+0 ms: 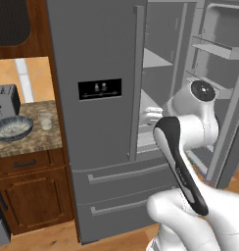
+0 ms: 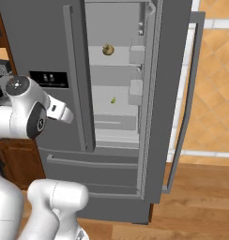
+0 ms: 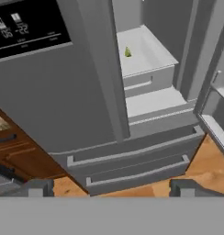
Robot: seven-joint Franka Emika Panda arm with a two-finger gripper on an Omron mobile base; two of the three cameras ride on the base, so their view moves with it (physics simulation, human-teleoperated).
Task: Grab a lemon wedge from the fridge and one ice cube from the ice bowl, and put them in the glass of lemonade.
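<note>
The grey steel fridge (image 1: pixel 99 54) has its left door shut and its right door (image 2: pixel 175 93) swung wide open. The lemon wedge (image 2: pixel 113 100) is a tiny yellow-green piece lying on a middle shelf inside; in the hand view the lemon wedge (image 3: pixel 127 52) sits near the top, well beyond the fingers. My gripper (image 3: pixel 111 188) is open and empty, held in front of the shut left door and below the dispenser panel (image 3: pixel 26 27). My gripper (image 2: pixel 65 114) points toward the opening. The ice bowl (image 1: pixel 12 128) and the glass of lemonade (image 1: pixel 45 120) stand on the counter to the left.
A rounded olive-brown fruit (image 2: pixel 107 49) rests on an upper fridge shelf. Behind the bowl stands a silver toaster (image 1: pixel 5 102). Two fridge drawers (image 3: pixel 132 156) run below the opening. The open door's bins (image 1: pixel 217 49) jut out at the right. Wooden cabinets (image 1: pixel 31 191) sit under the counter.
</note>
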